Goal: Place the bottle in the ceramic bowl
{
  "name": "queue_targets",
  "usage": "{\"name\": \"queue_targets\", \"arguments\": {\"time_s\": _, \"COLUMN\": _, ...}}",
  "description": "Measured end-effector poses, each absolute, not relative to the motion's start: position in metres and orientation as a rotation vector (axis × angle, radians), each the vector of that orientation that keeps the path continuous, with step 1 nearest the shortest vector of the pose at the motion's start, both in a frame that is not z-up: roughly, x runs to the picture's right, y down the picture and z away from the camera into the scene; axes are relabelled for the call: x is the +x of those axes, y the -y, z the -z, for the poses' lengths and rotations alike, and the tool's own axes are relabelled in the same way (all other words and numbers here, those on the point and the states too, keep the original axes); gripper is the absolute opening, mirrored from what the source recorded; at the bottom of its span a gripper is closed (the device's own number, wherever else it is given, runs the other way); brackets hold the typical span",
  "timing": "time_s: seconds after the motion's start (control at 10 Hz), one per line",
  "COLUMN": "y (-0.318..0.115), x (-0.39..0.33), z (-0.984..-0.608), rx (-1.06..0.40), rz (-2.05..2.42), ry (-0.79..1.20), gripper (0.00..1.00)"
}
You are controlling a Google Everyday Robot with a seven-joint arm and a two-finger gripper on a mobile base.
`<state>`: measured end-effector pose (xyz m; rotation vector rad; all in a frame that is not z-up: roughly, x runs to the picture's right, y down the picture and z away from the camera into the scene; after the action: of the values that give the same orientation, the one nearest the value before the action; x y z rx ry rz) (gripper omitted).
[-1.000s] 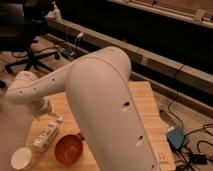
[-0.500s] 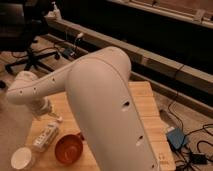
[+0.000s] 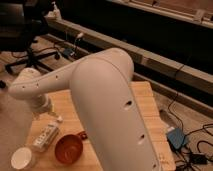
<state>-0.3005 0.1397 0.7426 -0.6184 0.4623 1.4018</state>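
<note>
The slim white bottle [image 3: 45, 136] lies on its side on the wooden table [image 3: 150, 105], near the left edge, its cap end pointing up-right. Just right of it sits the glossy reddish-brown ceramic bowl [image 3: 68, 148], with a short handle at its upper right and nothing in it. My gripper [image 3: 52, 114] hangs from the white forearm just above the bottle's cap end. It is open and holds nothing. My large white upper arm [image 3: 107, 110] fills the middle of the view and hides much of the table.
A small white round cup [image 3: 23, 158] stands at the table's front left corner. An office chair [image 3: 25, 45] is at the back left. Cables and a blue box [image 3: 176, 137] lie on the floor to the right.
</note>
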Motion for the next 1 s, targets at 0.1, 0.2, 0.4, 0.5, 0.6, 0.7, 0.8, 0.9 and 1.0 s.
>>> {"name": "queue_targets", "arguments": {"time_s": 0.1, "y": -0.141, "x": -0.305, "z": -0.744, "rx": -0.71, "rz": -1.405, "ry": -0.478, "gripper": 0.65}}
{"name": "queue_targets", "arguments": {"time_s": 0.2, "y": -0.141, "x": -0.305, "z": -0.746, "rx": -0.757, "rz": -1.407, "ry": -0.497, "gripper": 0.65}}
{"name": "queue_targets", "arguments": {"time_s": 0.4, "y": -0.145, "x": -0.299, "z": -0.762, "rx": -0.808, "rz": -1.406, "ry": -0.561, "gripper": 0.65}}
{"name": "queue_targets", "arguments": {"time_s": 0.5, "y": -0.153, "x": -0.298, "z": -0.776, "rx": -0.795, "rz": -1.397, "ry": -0.602, "gripper": 0.65}}
{"name": "queue_targets", "arguments": {"time_s": 0.6, "y": -0.161, "x": -0.299, "z": -0.786, "rx": -0.772, "rz": -1.393, "ry": -0.631, "gripper": 0.65}}
{"name": "queue_targets", "arguments": {"time_s": 0.7, "y": -0.171, "x": -0.303, "z": -0.795, "rx": -0.749, "rz": -1.389, "ry": -0.655, "gripper": 0.65}}
{"name": "queue_targets", "arguments": {"time_s": 0.8, "y": -0.185, "x": -0.31, "z": -0.803, "rx": -0.736, "rz": -1.383, "ry": -0.678, "gripper": 0.65}}
{"name": "queue_targets", "arguments": {"time_s": 0.9, "y": -0.197, "x": -0.316, "z": -0.807, "rx": -0.735, "rz": -1.381, "ry": -0.694, "gripper": 0.65}}
{"name": "queue_targets", "arguments": {"time_s": 1.0, "y": -0.207, "x": -0.32, "z": -0.81, "rx": -0.737, "rz": -1.38, "ry": -0.708, "gripper": 0.65}}
